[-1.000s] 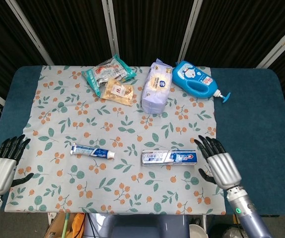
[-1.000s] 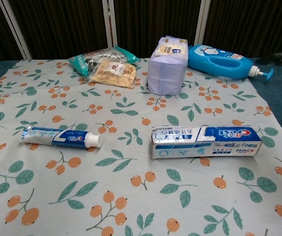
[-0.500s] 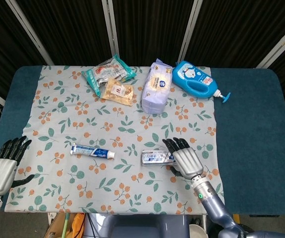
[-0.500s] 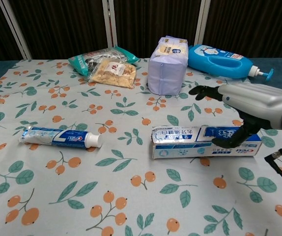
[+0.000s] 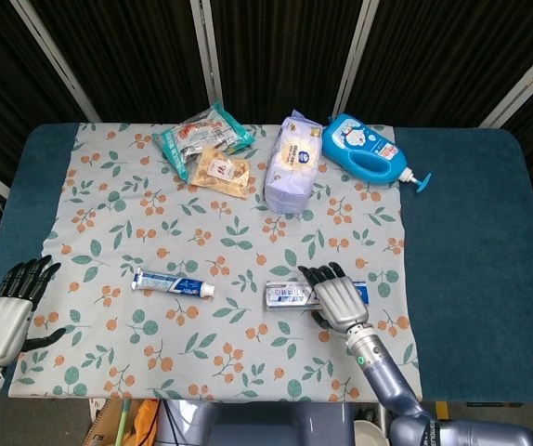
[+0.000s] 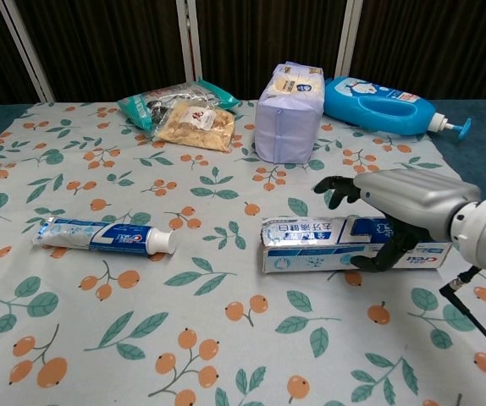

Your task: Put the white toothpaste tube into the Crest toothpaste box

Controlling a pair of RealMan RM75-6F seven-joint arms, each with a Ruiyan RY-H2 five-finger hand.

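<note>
Right hand (image 5: 336, 295) in the head view lies over the Crest toothpaste box (image 5: 290, 295) at lower centre, fingers draped across it. Left hand (image 5: 6, 311) hovers at lower left, fingers apart, holding nothing. White toothpaste tube (image 5: 172, 282) lies left of the box, well apart.

Seen from the chest, the right hand (image 6: 395, 207) arches over the box (image 6: 311, 244), thumb at its near side; whether it grips is unclear. The tube (image 6: 103, 236) rests mid-left on the tabletop (image 6: 226, 338).

A matt printed cloth (image 5: 109, 186) with orange berries covers the table; bare dark blue fabric (image 5: 471, 232) shows at its right edge. The toothpaste tube (image 5: 172, 282) looks like glossy plastic, the Crest box (image 6: 311, 244) shiny printed card. The right hand (image 5: 339, 298) has a smooth silver-grey shell with black fingers (image 6: 332, 186). The blue bottle (image 5: 367, 152) is glossy plastic; the snack packets (image 5: 201, 137) are crinkled film.
</note>
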